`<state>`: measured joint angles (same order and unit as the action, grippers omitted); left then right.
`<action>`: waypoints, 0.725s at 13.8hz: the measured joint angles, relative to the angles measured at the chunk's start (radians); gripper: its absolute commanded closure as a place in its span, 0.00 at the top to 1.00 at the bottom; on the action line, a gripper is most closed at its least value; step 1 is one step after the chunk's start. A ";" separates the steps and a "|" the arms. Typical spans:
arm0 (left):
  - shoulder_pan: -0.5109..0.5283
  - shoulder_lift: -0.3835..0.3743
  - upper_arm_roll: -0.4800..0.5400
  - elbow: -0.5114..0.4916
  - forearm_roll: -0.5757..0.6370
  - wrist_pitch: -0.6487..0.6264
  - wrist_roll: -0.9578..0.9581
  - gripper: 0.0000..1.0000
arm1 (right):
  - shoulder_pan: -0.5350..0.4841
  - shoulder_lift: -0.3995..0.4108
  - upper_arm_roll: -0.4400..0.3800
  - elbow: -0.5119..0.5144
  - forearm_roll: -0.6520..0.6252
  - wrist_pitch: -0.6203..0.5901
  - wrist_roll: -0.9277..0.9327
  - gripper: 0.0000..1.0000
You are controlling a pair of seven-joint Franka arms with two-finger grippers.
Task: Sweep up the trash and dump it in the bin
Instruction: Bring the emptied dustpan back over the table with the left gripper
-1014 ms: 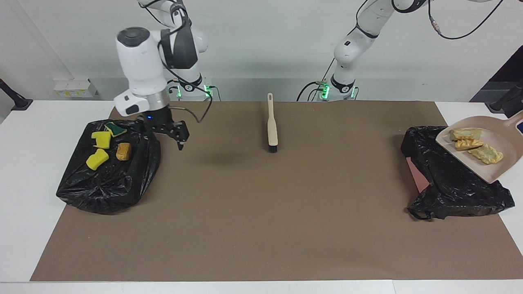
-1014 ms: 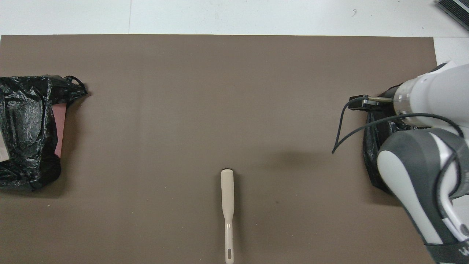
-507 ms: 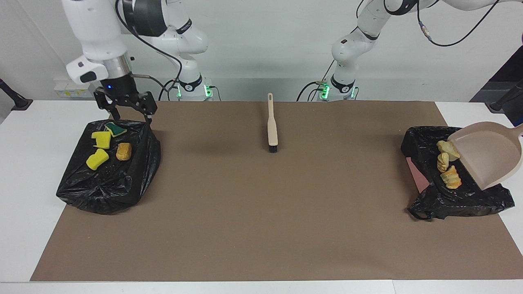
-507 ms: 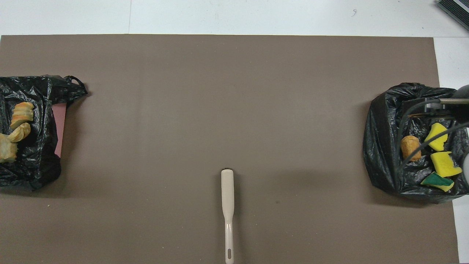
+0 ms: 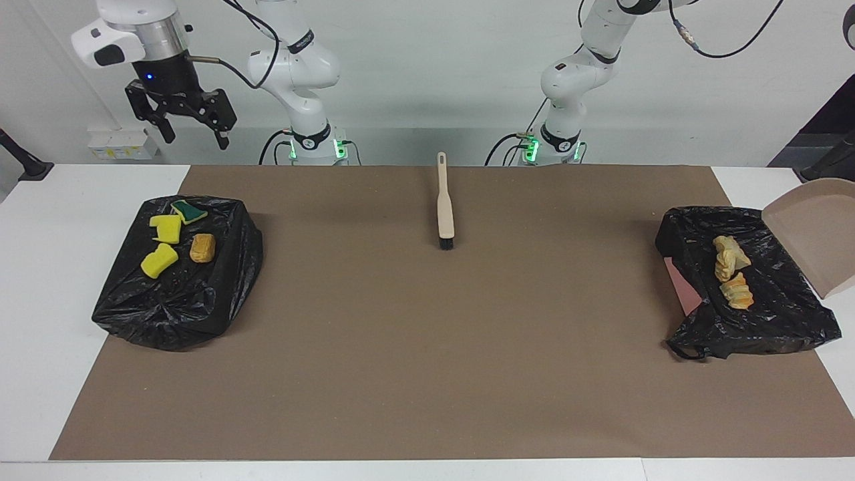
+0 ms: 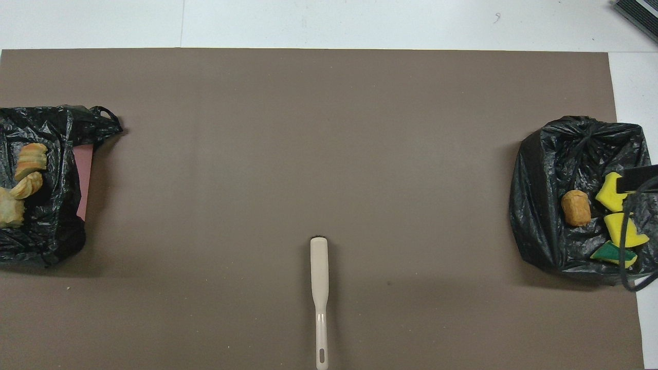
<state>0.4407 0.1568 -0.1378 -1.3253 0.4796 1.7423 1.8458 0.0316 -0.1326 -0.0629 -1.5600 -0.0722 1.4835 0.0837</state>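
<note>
Mat: brown mat (image 5: 427, 347) covers most of the table; I see no loose trash on it.
Bags: one black bag (image 5: 174, 307) lies at my right arm's end and a second black bag (image 5: 768, 314) at my left arm's end. All the trash I can find lies on these two.
Dustpan: beige dustpan (image 5: 811, 234) is tipped up on edge over the second bag's outer side, and its handle runs out of the frame. It looks like rigid, light plastic, best gripped by the handle.
Left claw: out of sight in both views. I take it to be pressed shut on the dustpan's handle, since the pan hangs tilted with nothing under it.
Right claw: my right claw (image 5: 194, 139) is spread wide and empty, high above the first bag.
Brush: beige brush (image 5: 444, 210) lies alone mid-mat, with the slim handle end nearer to me and the black bristles farther. It is stiff and light; I would pinch the narrow handle.
Sponge bits: yellow sponge bits (image 5: 159, 260) and a green-backed one (image 5: 192, 212) lie on the first bag. They are soft, springy and very light, so I would push them with bristles sooner than pinch them.
Lump: golden-brown lump (image 5: 202, 248) sits just beside the sponge bits. It is rounded, so it is likely to roll.
Chunks: pale chunks (image 5: 728, 257) are clustered on the second bag. They look light and perhaps crumbly, so I would squeeze gently, if at all.
</note>
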 measured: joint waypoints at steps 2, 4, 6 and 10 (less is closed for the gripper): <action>-0.022 -0.006 -0.021 -0.001 -0.046 -0.025 -0.001 0.00 | 0.002 -0.003 -0.001 0.000 0.004 -0.010 -0.001 1.00; -0.040 -0.005 -0.030 -0.009 -0.154 -0.034 -0.010 0.00 | 0.009 -0.003 -0.005 -0.003 0.005 -0.010 -0.001 1.00; -0.043 -0.003 -0.032 -0.024 -0.271 -0.043 -0.037 0.00 | 0.030 -0.003 -0.021 -0.005 0.005 -0.010 -0.001 1.00; -0.103 0.000 -0.043 -0.106 -0.438 -0.056 -0.194 0.00 | 0.022 -0.003 -0.031 -0.016 0.049 -0.017 -0.001 1.00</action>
<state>0.3379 0.1570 -0.1813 -1.4310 0.0414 1.6859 1.6520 0.0536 -0.1358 -0.0943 -1.5761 -0.0232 1.4660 0.0822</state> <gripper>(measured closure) 0.670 0.000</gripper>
